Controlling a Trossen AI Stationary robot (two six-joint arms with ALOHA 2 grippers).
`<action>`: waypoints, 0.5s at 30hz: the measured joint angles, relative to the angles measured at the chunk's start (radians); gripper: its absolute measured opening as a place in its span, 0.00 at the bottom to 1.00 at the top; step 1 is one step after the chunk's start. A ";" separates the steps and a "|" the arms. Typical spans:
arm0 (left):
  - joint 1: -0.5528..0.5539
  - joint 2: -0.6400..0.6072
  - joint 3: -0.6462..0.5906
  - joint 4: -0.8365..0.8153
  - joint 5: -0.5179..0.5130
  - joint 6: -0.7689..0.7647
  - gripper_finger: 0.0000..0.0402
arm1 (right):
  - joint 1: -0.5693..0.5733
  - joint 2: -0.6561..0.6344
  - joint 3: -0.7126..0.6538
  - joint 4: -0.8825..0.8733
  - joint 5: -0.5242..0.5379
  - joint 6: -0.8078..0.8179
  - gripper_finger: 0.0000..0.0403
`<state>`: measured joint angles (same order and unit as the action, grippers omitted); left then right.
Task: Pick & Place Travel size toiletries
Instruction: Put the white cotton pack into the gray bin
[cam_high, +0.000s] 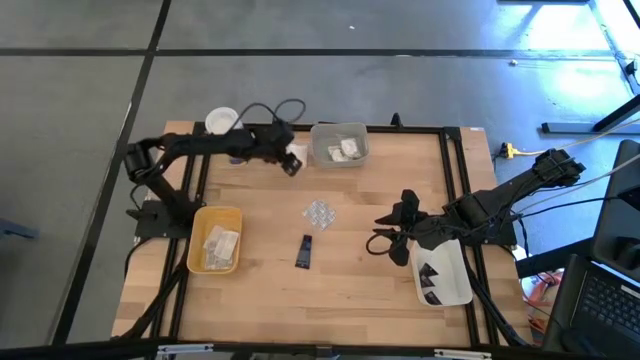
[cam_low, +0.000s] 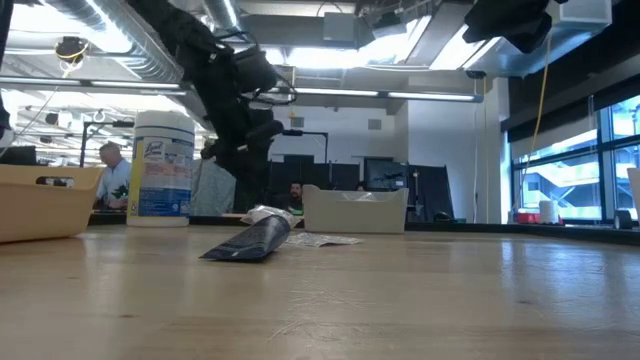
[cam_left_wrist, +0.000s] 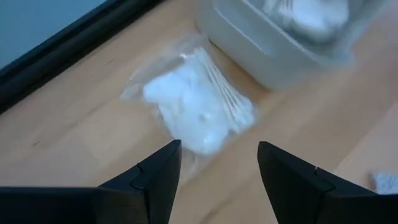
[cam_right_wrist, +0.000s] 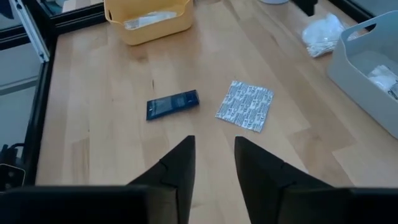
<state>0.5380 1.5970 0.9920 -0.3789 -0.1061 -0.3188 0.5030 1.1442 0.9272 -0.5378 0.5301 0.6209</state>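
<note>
Pale wooden planks form the counter (cam_high: 360, 280), framed by black rails on a grey floor. From above, a yellow tray (cam_high: 200, 225) near the left edge holds crinkly white packets. A clear tray (cam_high: 325, 135) at the far edge holds more white packets. A white tray (cam_high: 455, 285) near the right edge carries small dark wedges. Between them, mid-counter, lie a flat patterned blister pack (cam_high: 319, 212) and a dark tube (cam_high: 305, 251). The left tool (cam_high: 292, 160) hovers beside the clear tray's left wall, over a white packet. The right tool (cam_high: 385, 232) sits just left of the white tray.

At counter height, the dark tube (cam_low: 250, 240) lies flat and wrinkled in front, a white jar (cam_low: 161, 168) with a blue label stands at the far left, and people sit in the room behind.

Left wrist view: the left tool's fingers (cam_left_wrist: 152, 180) stand spread and released above a clear crinkly bag of cotton swabs (cam_left_wrist: 196, 109), which touches the clear tray's wall (cam_left_wrist: 249, 53).

Right wrist view: the right tool's fingers (cam_right_wrist: 177, 168) stand slightly parted, grasping nothing, with the tube (cam_right_wrist: 172, 104) and blister pack (cam_right_wrist: 245, 105) beyond them.
</note>
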 joint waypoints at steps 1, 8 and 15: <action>0.021 0.000 0.000 0.013 0.027 -0.016 0.52 | 0.000 0.000 0.000 0.000 0.000 0.000 0.29; 0.114 0.000 0.000 0.087 0.208 -0.029 0.52 | -0.018 0.000 0.000 0.000 0.001 -0.034 0.31; 0.166 0.004 0.000 0.124 0.245 -0.035 0.52 | -0.055 0.000 0.000 -0.010 0.001 -0.061 0.29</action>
<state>0.7042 1.6008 0.9920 -0.2546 0.1388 -0.3535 0.4476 1.1442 0.9273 -0.5483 0.5306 0.5602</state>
